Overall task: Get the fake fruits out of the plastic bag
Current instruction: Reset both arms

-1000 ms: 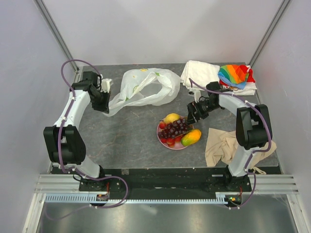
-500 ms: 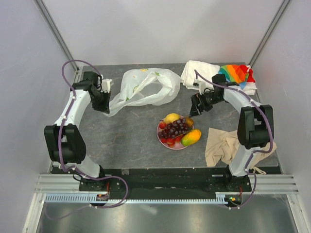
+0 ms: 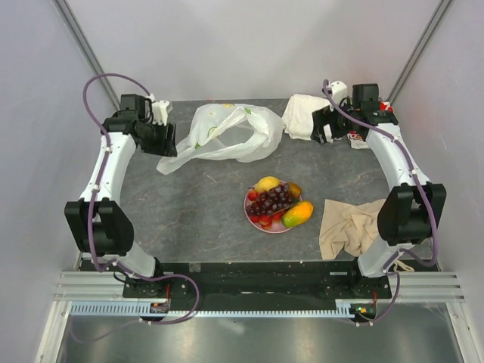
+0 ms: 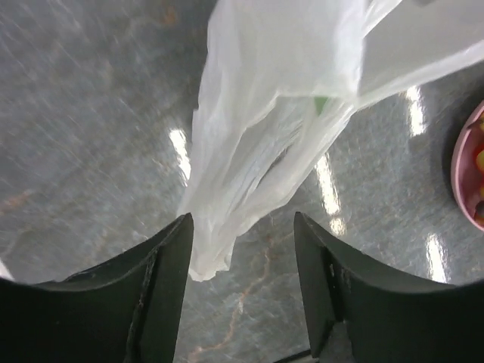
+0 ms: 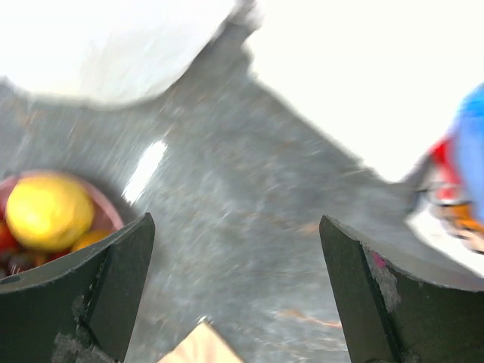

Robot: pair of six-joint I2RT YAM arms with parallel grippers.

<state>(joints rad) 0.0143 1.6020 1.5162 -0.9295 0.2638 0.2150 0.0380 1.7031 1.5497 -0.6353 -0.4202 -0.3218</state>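
All the small glossy plastic fruits (image 3: 274,203) that show from overhead sit heaped on the round pink plate (image 3: 271,229), well apart from the thin translucent white plastic bag (image 3: 227,134). The bag lies slack and flattish at the back of the grey table (image 3: 197,204), which suggests the emptying is done or nearly so. Whether anything lies inside the bag cannot be told. The left gripper (image 3: 165,144) hangs over the bag's left tail, the right gripper (image 3: 321,127) above the folded white cloth (image 3: 301,113), clear of the plate.

At the left wrist, the two dark fingers (image 4: 162,287) stand apart, the bag's twisted end drooping between them unpinched, so that hand is released.

At the right wrist, blurred, the fingers stand wide with nothing between. The yellow lemon (image 5: 49,212) shows on the plate, lower left.
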